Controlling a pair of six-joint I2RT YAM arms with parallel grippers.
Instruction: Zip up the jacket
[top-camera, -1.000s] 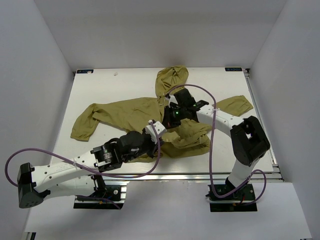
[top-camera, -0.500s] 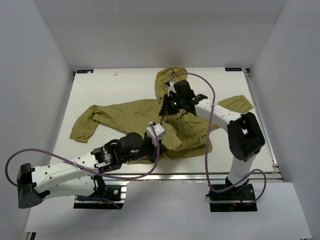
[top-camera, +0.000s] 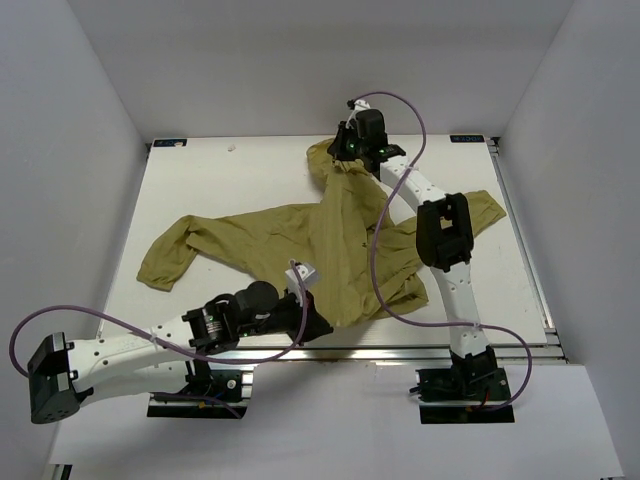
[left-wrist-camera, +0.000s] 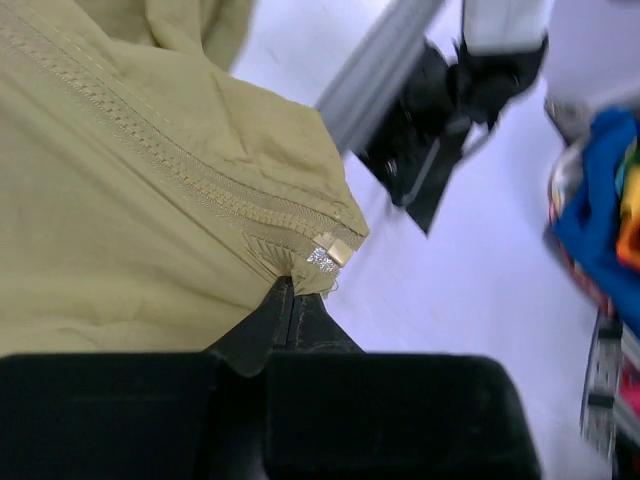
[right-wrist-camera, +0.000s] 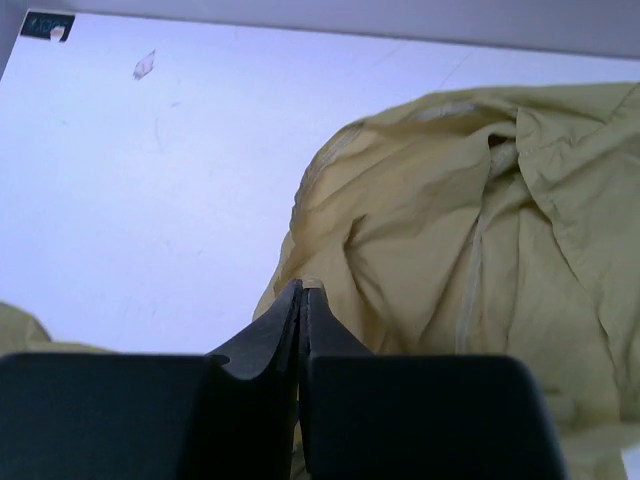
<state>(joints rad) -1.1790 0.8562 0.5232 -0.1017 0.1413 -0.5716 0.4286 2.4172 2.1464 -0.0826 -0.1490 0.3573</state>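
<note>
Olive jacket (top-camera: 270, 228) lies on the table (top-camera: 200, 170), front stretched long between my grippers — left gripper (left-wrist-camera: 292, 288) pinches the bottom end of the zipper (left-wrist-camera: 180, 165), right gripper (right-wrist-camera: 303, 290) pinches fabric at the far end.

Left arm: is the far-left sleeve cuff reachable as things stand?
Probably not yet. The left gripper is shut on the jacket hem at the zipper bottom end, so it is occupied. The sleeve cuff itself lies uncovered on the table.
</note>
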